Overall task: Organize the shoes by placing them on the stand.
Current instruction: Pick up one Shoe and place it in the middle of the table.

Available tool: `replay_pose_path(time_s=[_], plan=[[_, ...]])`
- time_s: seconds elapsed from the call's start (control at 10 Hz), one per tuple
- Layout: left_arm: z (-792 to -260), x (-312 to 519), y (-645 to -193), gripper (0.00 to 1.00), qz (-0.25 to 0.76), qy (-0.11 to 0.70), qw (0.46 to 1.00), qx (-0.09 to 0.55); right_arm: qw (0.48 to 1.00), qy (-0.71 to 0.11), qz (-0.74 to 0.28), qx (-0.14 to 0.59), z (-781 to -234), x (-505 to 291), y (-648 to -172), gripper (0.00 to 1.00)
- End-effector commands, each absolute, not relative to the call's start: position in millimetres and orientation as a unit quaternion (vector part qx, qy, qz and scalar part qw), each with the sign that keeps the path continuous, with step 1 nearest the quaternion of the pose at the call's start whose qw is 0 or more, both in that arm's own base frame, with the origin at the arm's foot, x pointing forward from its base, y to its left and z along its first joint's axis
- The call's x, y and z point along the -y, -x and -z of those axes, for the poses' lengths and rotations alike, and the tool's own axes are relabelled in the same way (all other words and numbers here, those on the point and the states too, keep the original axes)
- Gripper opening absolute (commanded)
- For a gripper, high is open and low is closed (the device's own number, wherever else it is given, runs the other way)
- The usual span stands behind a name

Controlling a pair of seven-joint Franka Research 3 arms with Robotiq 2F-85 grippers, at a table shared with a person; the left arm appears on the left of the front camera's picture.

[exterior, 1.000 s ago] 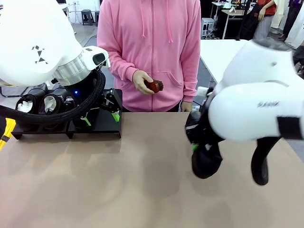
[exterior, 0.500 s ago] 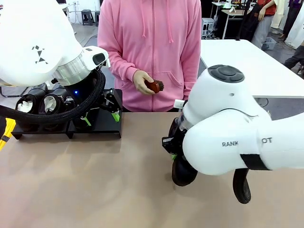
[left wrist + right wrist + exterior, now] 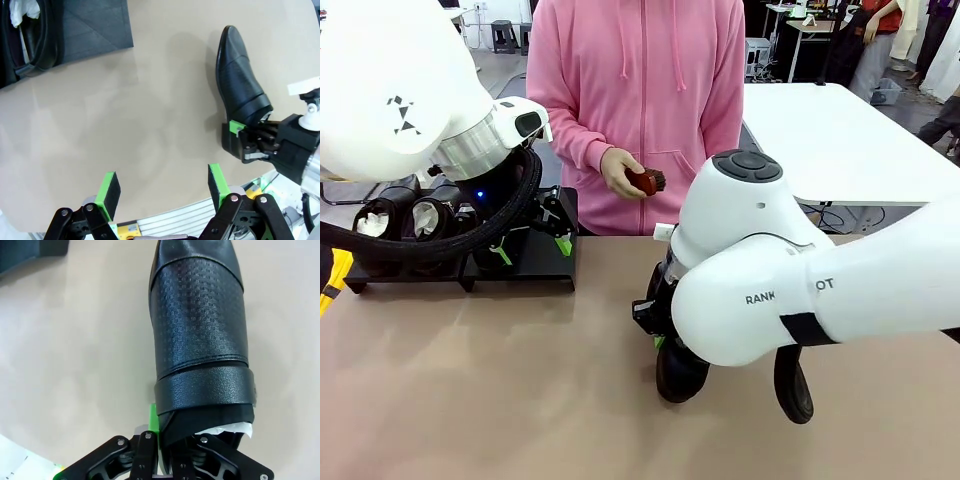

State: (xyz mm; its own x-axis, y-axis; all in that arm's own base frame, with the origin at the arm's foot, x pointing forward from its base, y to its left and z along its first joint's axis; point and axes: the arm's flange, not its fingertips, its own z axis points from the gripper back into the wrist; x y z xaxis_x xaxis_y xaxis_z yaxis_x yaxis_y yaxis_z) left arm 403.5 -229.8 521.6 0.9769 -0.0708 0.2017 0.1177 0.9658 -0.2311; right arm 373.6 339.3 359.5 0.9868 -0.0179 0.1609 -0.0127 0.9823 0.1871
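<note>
Bench (image 3: 470, 400) mid-area carries the right gripper (image 3: 245, 137), jaws clamped on a shoe (image 3: 200, 330) at its heel opening for carrying toward the stand (image 3: 535, 262). Left gripper (image 3: 162, 192) jaws gape wide, holding nothing, above bare bench.

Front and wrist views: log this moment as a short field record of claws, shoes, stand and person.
right claw: shut on the black shoe, gripping its heel end
held shoe: toe pointing away from the claw, over the tan table
left claw: open, holding nothing, above bare table
stand: far left of the table, three shoes on it, pale stuffing inside
person's hand: holds a small reddish-brown brush
</note>
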Motion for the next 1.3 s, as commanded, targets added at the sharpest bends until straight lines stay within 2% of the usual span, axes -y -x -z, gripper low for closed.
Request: replay_pose_path(time_s=[0.0, 0.1, 0.6, 0.7, 1.0, 1.1, 1.2], plan=[[-522.6, 228.2, -404.0, 0.9, 0.046, 0.125, 0.986, 0.097, 0.991, -0.12, 0.02, 0.059, -356.7, -347.9, -385.6, 0.0], [-522.6, 228.2, -404.0, 0.9, 0.046, 0.125, 0.986, 0.097, 0.991, -0.122, 0.027, 0.047, -352.0, -349.3, -387.4, 0.04], [-522.6, 228.2, -404.0, 0.9, 0.046, 0.125, 0.986, 0.097, 0.989, -0.134, 0.017, 0.054, -364.3, -344.0, -380.4, 0.95], [-522.6, 228.2, -404.0, 0.9, 0.046, 0.125, 0.986, 0.097, 0.988, -0.145, 0.017, 0.051, -372.8, -339.6, -376.1, 1.0], [-522.6, 228.2, -404.0, 0.9, 0.046, 0.125, 0.986, 0.097, 0.983, -0.18, 0.008, 0.014, -407.3, -322.5, -360.4, 1.0], [-522.6, 228.2, -404.0, 0.9, 0.046, 0.125, 0.986, 0.097, 0.987, -0.155, 0.016, 0.046, -383.5, -348.7, -375.9, 1.0], [-522.6, 228.2, -404.0, 0.9, 0.046, 0.125, 0.986, 0.097, 0.987, -0.155, 0.016, 0.046, -383.5, -348.7, -375.9, 1.0]])
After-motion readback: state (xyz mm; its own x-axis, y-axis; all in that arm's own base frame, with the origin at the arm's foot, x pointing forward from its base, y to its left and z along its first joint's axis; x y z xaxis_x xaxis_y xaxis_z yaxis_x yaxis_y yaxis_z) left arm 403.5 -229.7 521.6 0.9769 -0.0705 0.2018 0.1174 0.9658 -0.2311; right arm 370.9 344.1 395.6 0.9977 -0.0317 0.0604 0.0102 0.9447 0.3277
